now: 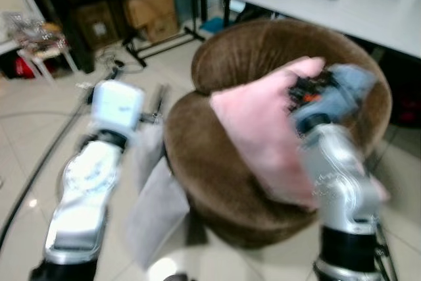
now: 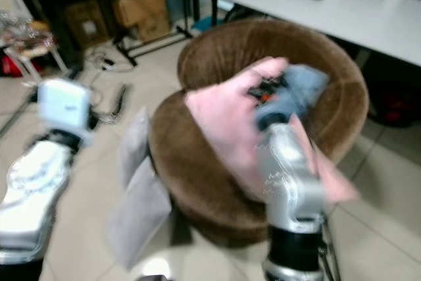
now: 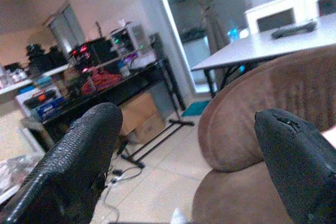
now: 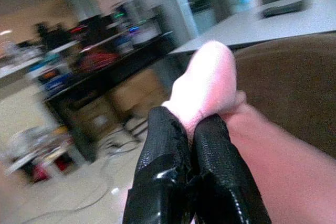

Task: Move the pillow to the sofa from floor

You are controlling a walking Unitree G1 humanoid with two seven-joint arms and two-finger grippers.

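Over the round brown sofa (image 1: 263,129), pink pillow (image 1: 263,136) hangs against seat & backrest, pinched at its top corner by right gripper (image 4: 191,129), fingers clamped on fabric. Left gripper (image 3: 184,166) near-left of sofa, fingers spread, nothing btwn. Grey cushions (image 1: 154,202) lean on floor at sofa's left.
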